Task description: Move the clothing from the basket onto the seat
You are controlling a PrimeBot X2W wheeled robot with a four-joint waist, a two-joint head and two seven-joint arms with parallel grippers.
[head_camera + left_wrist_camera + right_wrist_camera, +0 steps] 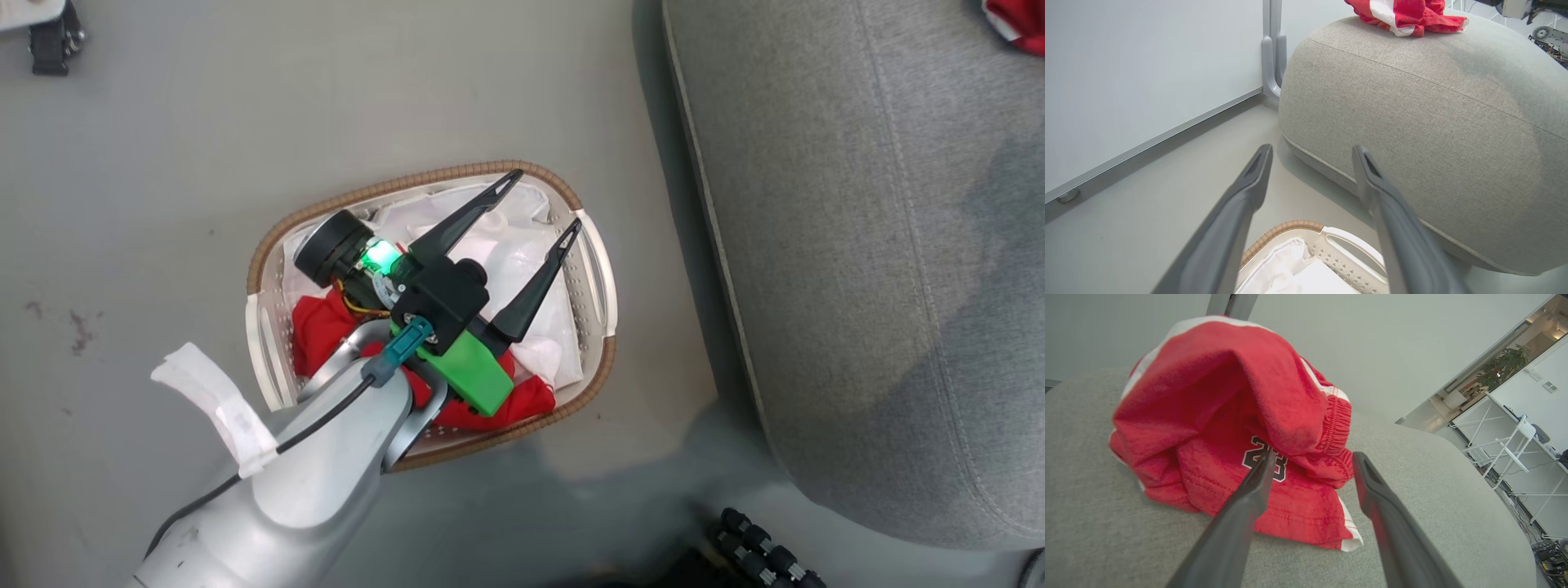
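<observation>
The left pincer (547,198), spread wide and empty, hangs over the small oval white plastic basket with a brown woven rim (424,174), where one crumpled red garment (322,328) lies at the near end. The right pincer (1314,456), also wide and empty, points at the red, white-trimmed garment printed 23 (1229,416), lying on the large grey fabric sofa (1433,477) right of the basket.

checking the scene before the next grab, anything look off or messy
Nothing damaged or spilled. The red garment on the seat lies in a crumpled heap, the white liner in the basket is rumpled, and small dark stains mark the floor.
</observation>
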